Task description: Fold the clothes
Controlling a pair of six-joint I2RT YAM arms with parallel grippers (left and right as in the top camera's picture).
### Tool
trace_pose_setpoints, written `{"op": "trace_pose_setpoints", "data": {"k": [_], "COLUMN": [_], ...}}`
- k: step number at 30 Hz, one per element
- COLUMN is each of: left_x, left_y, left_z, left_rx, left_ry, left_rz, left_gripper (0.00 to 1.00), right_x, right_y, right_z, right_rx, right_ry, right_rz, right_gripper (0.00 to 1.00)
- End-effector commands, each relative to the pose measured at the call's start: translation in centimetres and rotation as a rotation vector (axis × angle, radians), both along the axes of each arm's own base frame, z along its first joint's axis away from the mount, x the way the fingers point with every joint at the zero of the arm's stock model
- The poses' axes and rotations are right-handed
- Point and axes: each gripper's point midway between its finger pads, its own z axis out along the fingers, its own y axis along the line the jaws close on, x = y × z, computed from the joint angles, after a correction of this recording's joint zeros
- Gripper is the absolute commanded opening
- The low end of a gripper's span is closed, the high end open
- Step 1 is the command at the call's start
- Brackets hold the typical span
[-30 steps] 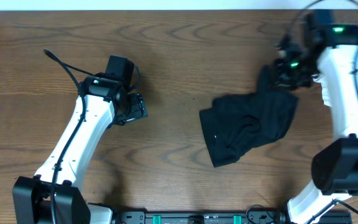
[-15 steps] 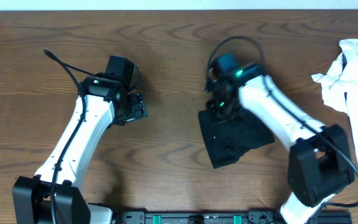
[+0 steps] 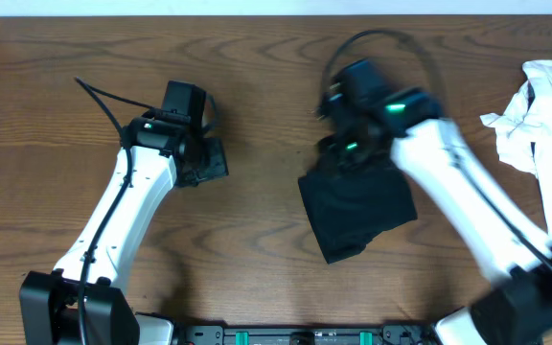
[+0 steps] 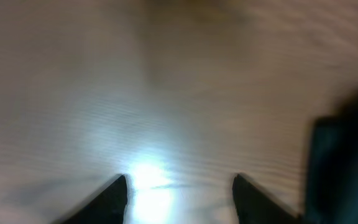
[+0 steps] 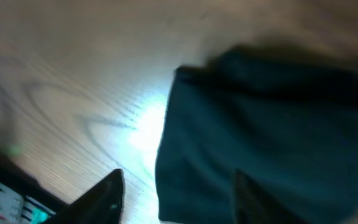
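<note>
On the table: the black T-shirt [image 3: 357, 206] lies right of the middle, in a rough, lumpy square on the wooden table [image 3: 257, 57].
Right claw: my right gripper [image 5: 178, 186] hangs over the far edge of the shirt. Its two fingers stand apart. The wrist picture is blurry, but I see the cloth lying below them, not pinched, so I say it has let go.
Left claw: my left gripper [image 4: 179, 183] is over bare wood, well apart from the shirt. Its fingers are apart too, with nothing between them.
White cloth: the white garment [image 3: 544, 105] sits in a heap at the right edge of the table, well apart from the shirt. It is not my job.
How the shirt will feel: I think it is light, soft and floppy. It will sag and bend wherever I lift it. It cannot break. On smooth wood it may slide if I push it.
Where to grab: I would pinch a corner or an edge, not the middle. I would go deep enough to catch all the layers.
Two claws: a corner in each one should keep the cloth flat when I lift it.
What could go wrong: if I catch only the top layer, the bundle may fall open.
</note>
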Motion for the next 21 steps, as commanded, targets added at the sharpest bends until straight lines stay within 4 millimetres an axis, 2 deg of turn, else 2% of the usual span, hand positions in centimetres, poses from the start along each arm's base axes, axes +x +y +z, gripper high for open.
{"op": "trace_pose_setpoints", "data": {"k": [1, 2, 4, 8, 12, 17, 21], "left_x": [-0.4, -0.3, -0.5, -2.3, -4.7, -6.2, -7.1], "left_y": [-5.0, -6.1, -8.5, -12.6, -15.9, -18.1, -19.1], "left_z": [1.1, 1.5, 2.3, 2.9, 2.6, 1.6, -0.1], "left_rx": [-0.213, -0.25, -0.315, -0.365, -0.368, -0.367, -0.353], "left_ry": [-0.019, -0.033, -0.058, -0.071, -0.049, -0.023, 0.03], "left_rz": [-0.161, -0.189, -0.254, -0.403, -0.516, -0.588, -0.615], "left_gripper": [0.07, 0.06, 0.06, 0.06, 0.06, 0.06, 0.06], "right_x": [0.7, 0.8, 1.1, 1.5, 3.0, 4.2, 4.9], "right_y": [-3.6, -4.6, -5.6, -6.8, -8.9, -10.5, -11.3], "right_z": [2.7, 2.8, 2.9, 1.8, -0.9, -3.7, -6.3], "right_rx": [0.023, 0.028, 0.056, 0.137, 0.158, 0.205, 0.247], "right_ry": [-0.042, -0.037, -0.025, 0.006, 0.002, -0.003, 0.009], "right_rz": [-0.101, -0.124, -0.123, -0.11, -0.148, -0.193, -0.224], "right_gripper": [0.4, 0.3, 0.01, 0.01, 0.01, 0.01, 0.01]}}
